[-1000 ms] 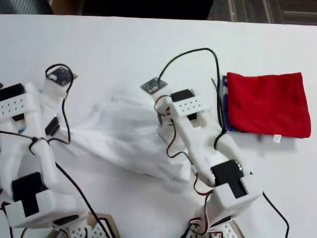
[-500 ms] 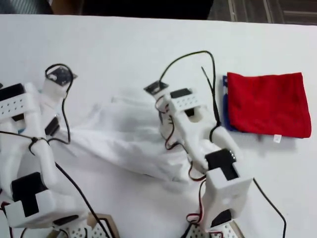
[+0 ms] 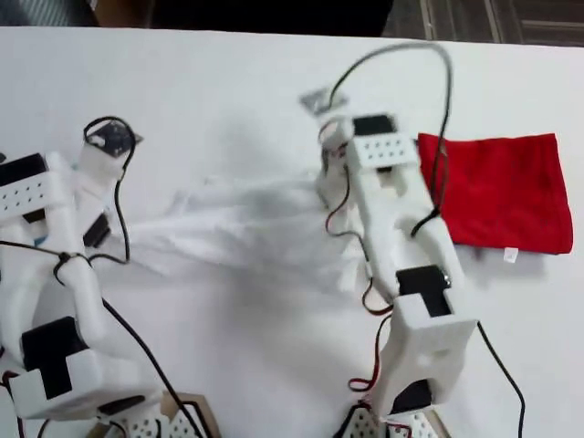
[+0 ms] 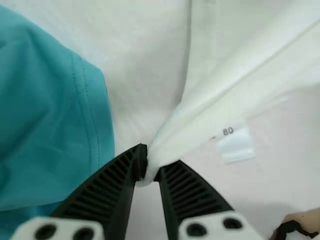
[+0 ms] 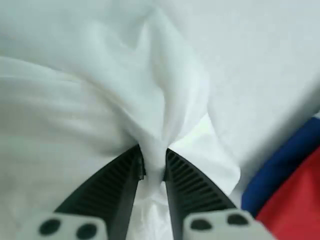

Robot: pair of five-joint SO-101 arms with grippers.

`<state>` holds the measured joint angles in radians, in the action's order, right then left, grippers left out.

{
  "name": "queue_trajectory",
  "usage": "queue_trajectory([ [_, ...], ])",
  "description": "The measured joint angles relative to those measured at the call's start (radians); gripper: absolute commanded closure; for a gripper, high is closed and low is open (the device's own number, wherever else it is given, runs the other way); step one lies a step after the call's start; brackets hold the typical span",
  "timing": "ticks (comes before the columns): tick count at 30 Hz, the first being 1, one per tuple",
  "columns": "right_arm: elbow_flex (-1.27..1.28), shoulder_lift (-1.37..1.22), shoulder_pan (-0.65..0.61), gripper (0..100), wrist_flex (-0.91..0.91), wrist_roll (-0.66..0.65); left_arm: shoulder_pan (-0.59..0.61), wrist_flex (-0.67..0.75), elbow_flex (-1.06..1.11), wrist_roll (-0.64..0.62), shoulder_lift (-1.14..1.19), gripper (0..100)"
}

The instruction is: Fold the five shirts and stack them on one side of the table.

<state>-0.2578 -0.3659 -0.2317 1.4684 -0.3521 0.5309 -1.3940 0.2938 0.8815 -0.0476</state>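
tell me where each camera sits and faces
High view: fixed above the table, looking down on both white arms, a crumpled white shirt, a folded red shirt.
Left wrist view: on the left arm, facing its black left gripper, shut on the white shirt beside a teal shirt.
Right wrist view: on the right arm, facing the right gripper, shut on that shirt.
All share the white shirt.

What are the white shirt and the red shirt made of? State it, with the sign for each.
The white shirt: thin, soft matte cloth, likely cotton knit; it gathers into fine folds. The red shirt: matte cloth, seemingly similar; it lies folded flat.
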Motion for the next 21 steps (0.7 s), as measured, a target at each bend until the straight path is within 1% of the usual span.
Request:
queue_trajectory([
  [4,-0.296,-0.084,0.008,97.8,0.035,0.000,-0.014,0.031,-0.044,-0.077,0.002,97],
  [7,-0.535,-0.169,0.008,97.8,0.083,0.000,-0.020,0.028,-0.167,-0.180,0.035,97],
  [9,-0.680,-0.215,0.002,97.8,0.133,0.000,-0.026,0.006,-0.253,-0.229,0.074,97],
  [11,-0.798,-0.255,-0.012,97.8,0.193,0.000,-0.046,-0.035,-0.313,-0.236,0.121,97],
  [15,-0.842,-0.325,-0.035,97.7,0.230,0.000,-0.118,-0.173,-0.325,-0.120,0.245,97],
  [17,-0.809,-0.367,-0.041,97.7,0.232,0.000,-0.132,-0.201,-0.325,-0.112,0.315,97],
  [21,-0.718,-0.445,-0.057,97.7,0.232,0.000,-0.132,-0.203,-0.325,-0.124,0.448,97],
])
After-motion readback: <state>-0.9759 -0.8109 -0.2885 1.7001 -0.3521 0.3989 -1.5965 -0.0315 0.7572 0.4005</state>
